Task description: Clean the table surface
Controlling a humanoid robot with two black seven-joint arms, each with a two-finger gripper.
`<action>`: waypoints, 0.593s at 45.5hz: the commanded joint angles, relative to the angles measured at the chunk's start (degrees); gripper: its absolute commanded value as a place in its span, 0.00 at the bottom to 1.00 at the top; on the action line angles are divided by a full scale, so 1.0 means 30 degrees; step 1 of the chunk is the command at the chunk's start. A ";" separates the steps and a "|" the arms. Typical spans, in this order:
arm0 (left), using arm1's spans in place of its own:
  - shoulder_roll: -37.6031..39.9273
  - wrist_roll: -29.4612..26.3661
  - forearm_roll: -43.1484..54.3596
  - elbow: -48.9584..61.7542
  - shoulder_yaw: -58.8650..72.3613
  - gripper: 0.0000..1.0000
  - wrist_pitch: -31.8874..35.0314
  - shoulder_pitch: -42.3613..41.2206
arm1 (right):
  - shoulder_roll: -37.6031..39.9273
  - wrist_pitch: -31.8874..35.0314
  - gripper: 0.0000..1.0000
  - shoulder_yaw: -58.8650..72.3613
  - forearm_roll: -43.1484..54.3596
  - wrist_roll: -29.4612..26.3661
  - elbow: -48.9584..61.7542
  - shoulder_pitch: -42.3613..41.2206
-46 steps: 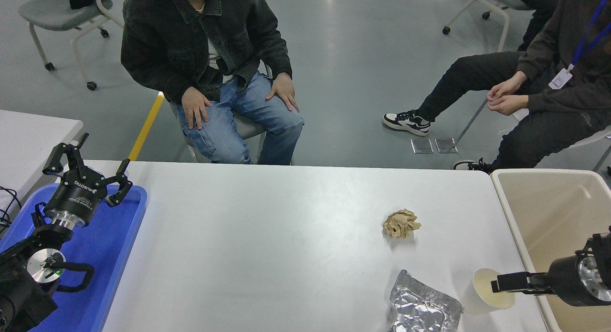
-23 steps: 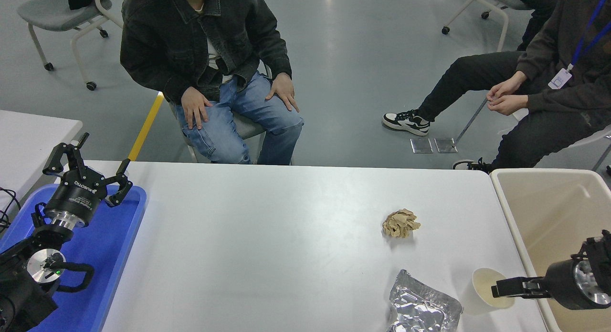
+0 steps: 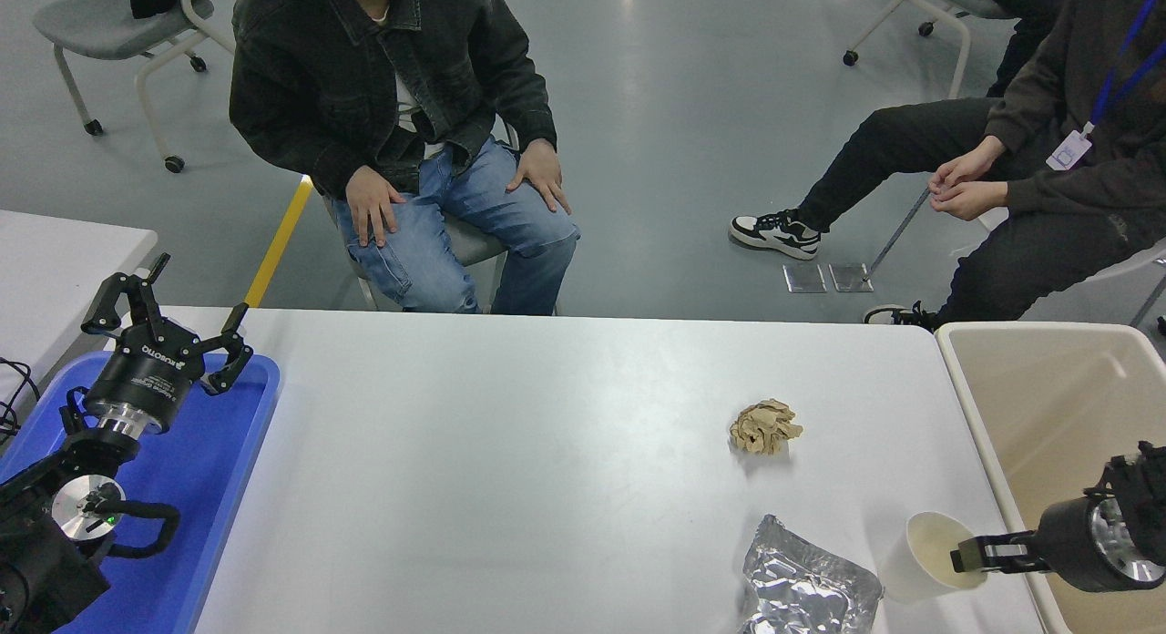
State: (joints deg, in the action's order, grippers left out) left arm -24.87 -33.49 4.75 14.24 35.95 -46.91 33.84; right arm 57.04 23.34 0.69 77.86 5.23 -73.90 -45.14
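Table surface is spanning the middle of the view, white-grey, with three bits of rubbish sitting on its right half: a crumpled brown paper wad mid-right, a crinkled silver foil bag at the near edge, and a white paper cup just right of the bag, close to the table's right edge. My right gripper is reaching in from the right edge, angled mostly downward, with the fingers at the cup's rim; one finger is looking like it's inside the mouth, and I'm judging that I'm pinching the rim wall, though the far side of the grip is hidden. The cup is standing upright. Risks as I'm reading them: a thin rim grip on a light paper cup is prone to slipping or crushing, and it could tip out and roll off the near edge or knock into the foil bag. The beige bin is sitting right beside the table on my right, so the carry is short, but my wrist is hanging over the bin's wall and dragging the cup low could catch on it. Left gripper is parked at lower left over the blue tray, fingers spread, holding nothing. Two people are sitting beyond the far side, well clear.
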 commanded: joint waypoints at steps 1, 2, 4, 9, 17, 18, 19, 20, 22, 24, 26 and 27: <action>0.0000 0.0000 0.0000 0.0000 0.0000 1.00 0.0023 0.0000 | 0.0002 0.0013 0.00 0.0004 0.0181 0.0276 -0.0005 -0.0246; 0.0000 0.0000 0.0000 0.0000 0.0000 1.00 -0.0006 0.0000 | 0.0031 0.0013 0.00 0.0004 0.0268 0.0335 -0.0063 -0.0304; 0.0000 0.0000 0.0000 0.0000 0.0000 1.00 -0.0006 0.0000 | 0.0147 0.0042 0.00 -0.0025 0.0415 0.0539 -0.0180 -0.0392; 0.0000 0.0000 0.0000 0.0000 0.0000 1.00 0.0023 0.0000 | 0.0761 0.0480 0.00 0.0004 0.0415 0.0803 -0.0503 -0.1241; 0.0000 0.0000 0.0000 0.0000 0.0000 1.00 -0.0006 0.0000 | 0.2227 0.2502 0.00 -0.0055 0.0386 0.1419 -0.1849 -0.3261; 0.0000 0.0000 0.0000 0.0000 0.0000 1.00 -0.0006 0.0000 | 0.2344 0.2590 0.00 -0.0055 0.0415 0.1419 -0.1996 -0.3496; 0.0000 0.0000 0.0000 0.0000 0.0000 1.00 -0.0006 0.0000 | 0.2490 0.2707 0.00 -0.0055 0.0386 0.1419 -0.2142 -0.3730; 0.0000 0.0000 0.0000 0.0000 0.0000 1.00 0.0023 0.0000 | 0.2666 0.2824 0.00 -0.0084 0.0386 0.1419 -0.2231 -0.3936; 0.0000 0.0000 0.0000 0.0000 0.0000 1.00 -0.0006 0.0000 | 0.2901 0.3146 0.00 -0.0084 0.0386 0.1419 -0.2436 -0.4346; 0.0000 0.0000 0.0000 0.0000 0.0000 1.00 -0.0006 0.0000 | 0.2990 0.3439 0.00 -0.0084 0.0415 0.1419 -0.2525 -0.4756; 0.0000 0.0000 0.0000 0.0000 0.0000 1.00 -0.0006 0.0000 | 0.3077 0.3645 0.00 -0.0055 0.0415 0.1448 -0.2496 -0.5079; 0.0000 0.0000 0.0000 0.0000 0.0000 1.00 -0.0006 0.0000 | 0.3136 0.3704 0.00 -0.0084 0.0415 0.1507 -0.2525 -0.5254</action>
State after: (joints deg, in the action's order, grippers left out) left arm -24.87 -33.49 4.75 14.24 35.95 -46.91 33.84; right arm 63.35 30.26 0.50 78.96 8.89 -79.08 -54.72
